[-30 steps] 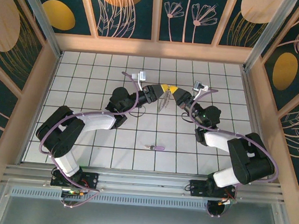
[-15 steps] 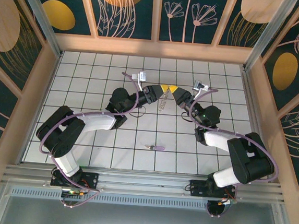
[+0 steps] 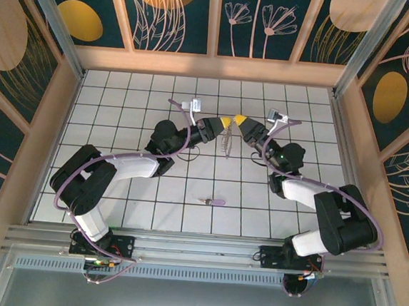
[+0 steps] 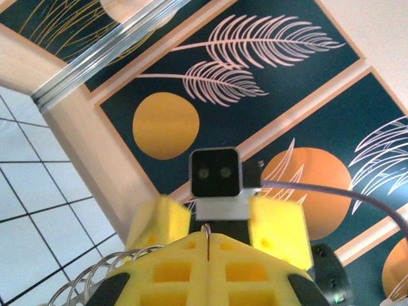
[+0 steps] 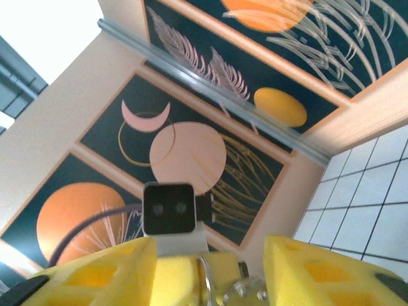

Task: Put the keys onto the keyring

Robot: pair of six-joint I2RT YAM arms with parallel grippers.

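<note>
On tiles (image 3: 241, 221): one key (image 3: 212, 202) | one keyring (image 3: 227, 137) pinched in left claw (image 3: 226, 120) | right claw (image 3: 240, 120) agape

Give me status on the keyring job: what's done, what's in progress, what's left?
Done: the keyring is off the table, hanging from the shut left gripper. In hand: the right gripper faces it, open, with nothing visibly held. Left: the key lies on the table, apart from both grippers and untouched. It has to be picked up and threaded on.
</note>
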